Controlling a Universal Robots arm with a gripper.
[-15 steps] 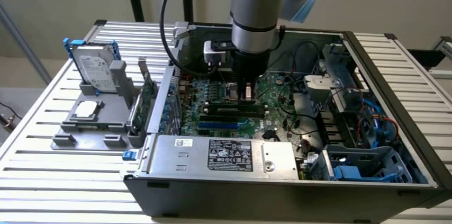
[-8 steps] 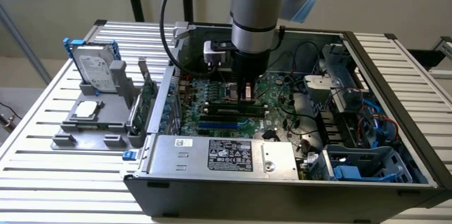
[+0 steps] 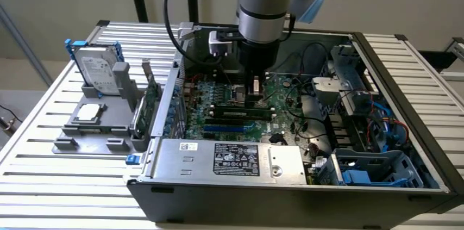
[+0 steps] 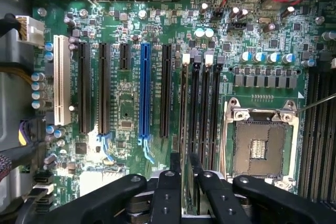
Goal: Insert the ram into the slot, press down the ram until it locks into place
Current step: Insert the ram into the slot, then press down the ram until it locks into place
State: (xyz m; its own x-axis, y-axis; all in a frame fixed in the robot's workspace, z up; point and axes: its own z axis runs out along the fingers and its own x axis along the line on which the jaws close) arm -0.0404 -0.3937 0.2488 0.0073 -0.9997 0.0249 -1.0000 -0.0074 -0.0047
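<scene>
My gripper [image 3: 254, 98] reaches down into the open computer case, over the motherboard's memory sockets. In the wrist view its two black fingers [image 4: 176, 167] stand close together on either side of the ram [image 4: 182, 108]. The ram is a thin green stick seen edge-on, running along the outermost black slot [image 4: 184, 69] of several parallel ones. The neighbouring sockets [image 4: 205, 108] are bare, with pale end clips. In the exterior view the ram [image 3: 233, 112] stands as a long dark strip in its slot, just below the fingertips. How deep it sits cannot be told.
A blue slot [image 4: 145, 90] and black expansion slots lie beside the memory sockets, and the open CPU socket [image 4: 260, 145] is on the other side. The power supply [image 3: 232, 159] walls the near side. Outside the case stand a green card [image 3: 149, 105], a hard drive [image 3: 98, 69] and a grey fixture [image 3: 94, 126].
</scene>
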